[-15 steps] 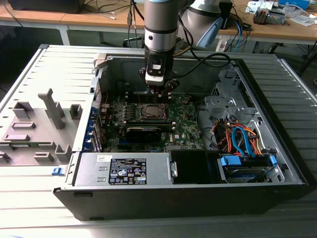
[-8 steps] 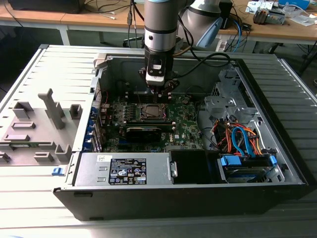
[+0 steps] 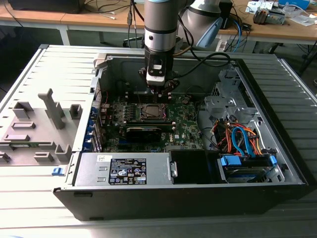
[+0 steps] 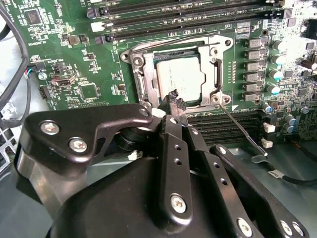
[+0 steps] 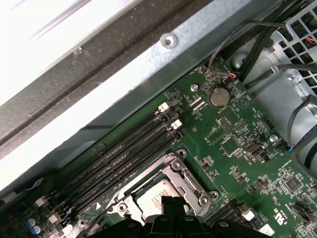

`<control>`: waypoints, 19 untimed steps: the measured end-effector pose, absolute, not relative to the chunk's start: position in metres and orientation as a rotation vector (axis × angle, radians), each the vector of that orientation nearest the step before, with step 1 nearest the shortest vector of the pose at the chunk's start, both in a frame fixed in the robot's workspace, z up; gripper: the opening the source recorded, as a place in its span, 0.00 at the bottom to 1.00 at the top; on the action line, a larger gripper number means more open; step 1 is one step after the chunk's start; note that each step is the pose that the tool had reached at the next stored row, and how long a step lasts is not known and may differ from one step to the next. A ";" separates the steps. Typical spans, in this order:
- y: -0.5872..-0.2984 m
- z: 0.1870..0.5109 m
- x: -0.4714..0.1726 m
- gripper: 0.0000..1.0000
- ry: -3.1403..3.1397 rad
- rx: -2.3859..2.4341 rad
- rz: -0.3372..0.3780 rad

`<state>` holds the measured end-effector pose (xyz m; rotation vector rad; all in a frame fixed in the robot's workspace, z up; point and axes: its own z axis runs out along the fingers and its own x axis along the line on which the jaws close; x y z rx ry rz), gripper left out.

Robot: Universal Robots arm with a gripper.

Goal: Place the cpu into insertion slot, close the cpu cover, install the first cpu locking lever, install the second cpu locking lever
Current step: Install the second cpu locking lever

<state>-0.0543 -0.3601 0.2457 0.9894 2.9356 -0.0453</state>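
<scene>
— Below the pincer (image 3: pixel 159 95), what lies there?

— The insertion slot (image 4: pixel 130 55), on the green motherboard (image 4: pixel 74 64). It sits inside the open computer case (image 3: pixel 277 168), which lies on its side on the grey worktop (image 3: pixel 29 64). The pincer's tip hangs just over the slot's near edge.

— And the cpu (image 4: pixel 176 72)?

— Seated in the slot, silver top up, just beyond the tip in the second wrist view. The cpu cover (image 4: pixel 216 69) lies flat around it, and the chip shows through its window.

— Is the pincer holding anything?

— No. Its fingers (image 4: pixel 173 99) are drawn together with nothing between them.

— The levers?

— One thin locking lever (image 4: pixel 242 130) juts out from the slot's corner close beside the tip. It slants away across the near memory slots (image 4: pixel 223 124) and is swung clear of the cover. The other lever (image 4: pixel 171 38) runs along the slot's edge farthest from the pincer, close against the frame. Whether it is hooked down, I cannot tell.

— Anything beyond that?

— The far memory slots (image 4: pixel 188 12), just past the far lever. Well away from the pincer, at the case's front wall, sits the grey power supply (image 3: pixel 124 171).
</scene>
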 end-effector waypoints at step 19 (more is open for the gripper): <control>-0.360 0.246 -0.054 0.11 2.948 0.949 -0.044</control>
